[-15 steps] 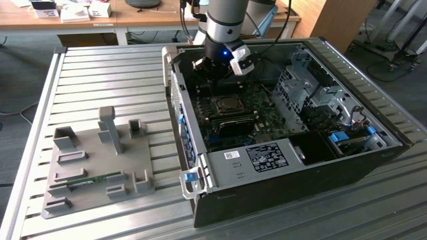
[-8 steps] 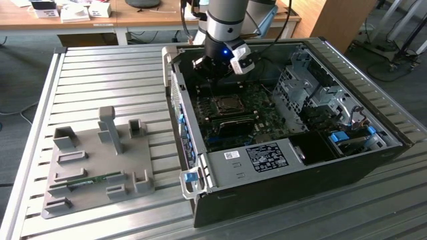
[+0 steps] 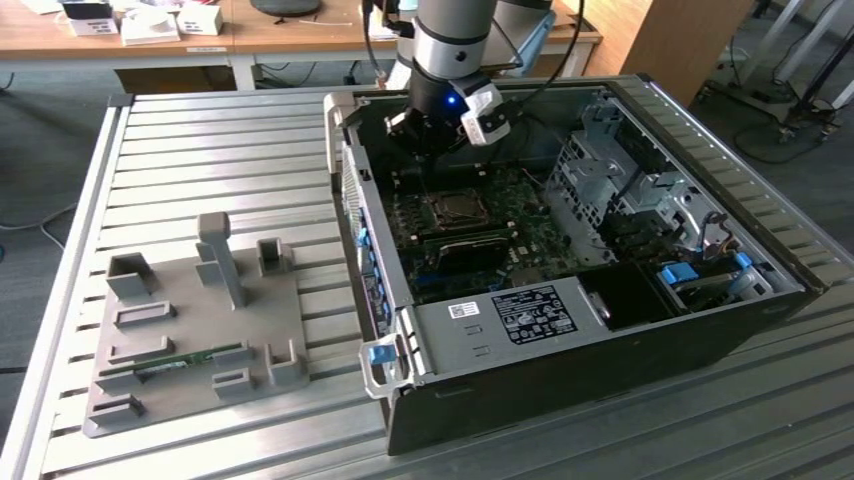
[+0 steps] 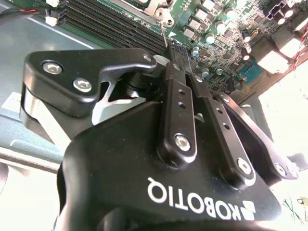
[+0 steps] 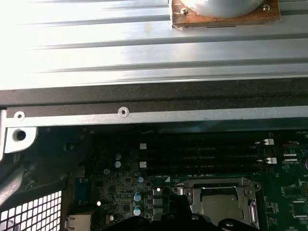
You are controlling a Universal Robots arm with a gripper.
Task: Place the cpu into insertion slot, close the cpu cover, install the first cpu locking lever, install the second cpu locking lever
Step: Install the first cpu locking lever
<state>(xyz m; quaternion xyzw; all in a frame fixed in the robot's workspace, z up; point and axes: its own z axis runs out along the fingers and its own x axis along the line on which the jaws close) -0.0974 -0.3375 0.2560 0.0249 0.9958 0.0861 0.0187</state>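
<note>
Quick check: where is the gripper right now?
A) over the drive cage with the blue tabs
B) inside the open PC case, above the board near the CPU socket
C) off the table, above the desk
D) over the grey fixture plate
B: in the exterior view the gripper hangs inside the open case, above the motherboard and close to the CPU socket, well clear of the grey fixture plate.

The open computer case (image 3: 561, 390) lies on the slatted table (image 3: 200, 150), at the exterior view's right; a plate with holders (image 3: 180, 340) lies on the same table at that view's left, apart from it. In the case lies the board (image 3: 521, 200), with the cpu (image 5: 222, 206) in its socket (image 3: 458, 210) (memory slots (image 5: 202, 156) just beside). The gripper (image 3: 424, 150) hangs over the board, near the socket.
</note>
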